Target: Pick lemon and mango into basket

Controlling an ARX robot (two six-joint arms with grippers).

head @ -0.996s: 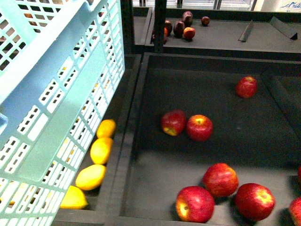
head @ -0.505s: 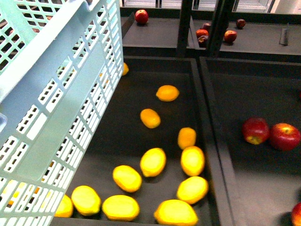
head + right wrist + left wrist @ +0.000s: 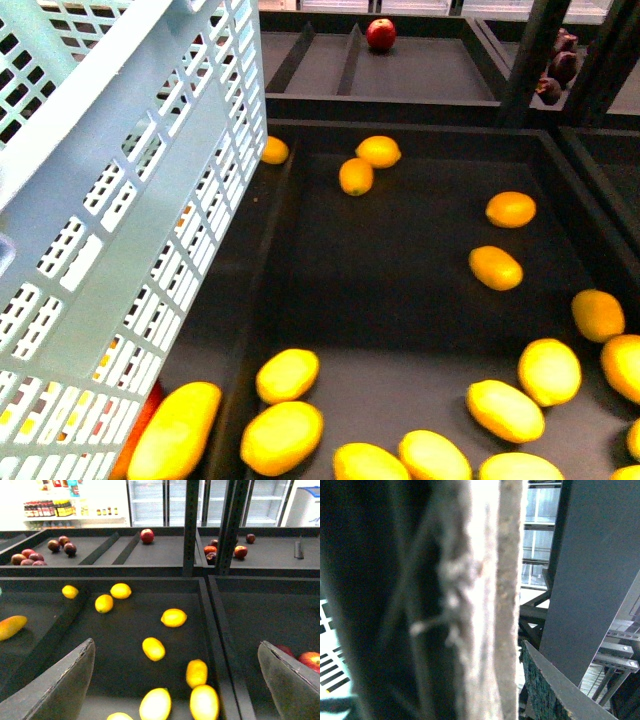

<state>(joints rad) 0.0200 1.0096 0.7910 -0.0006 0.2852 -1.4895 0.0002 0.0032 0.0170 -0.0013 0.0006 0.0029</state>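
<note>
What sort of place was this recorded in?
Most likely a supermarket produce section, or a mock-up of one: dark display bins hold loose lemons and red apples, glass-door coolers and a shelf of bottles stand behind, and an aqua shopping basket is beside the bins.

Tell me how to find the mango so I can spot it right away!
Find the big aqua basket on the left of the front view. In the narrow dark bin beside its lower wall, at the picture's bottom edge, lies the mango. It is long and stretched, unlike the shorter, rounder lemons nearby.
</note>
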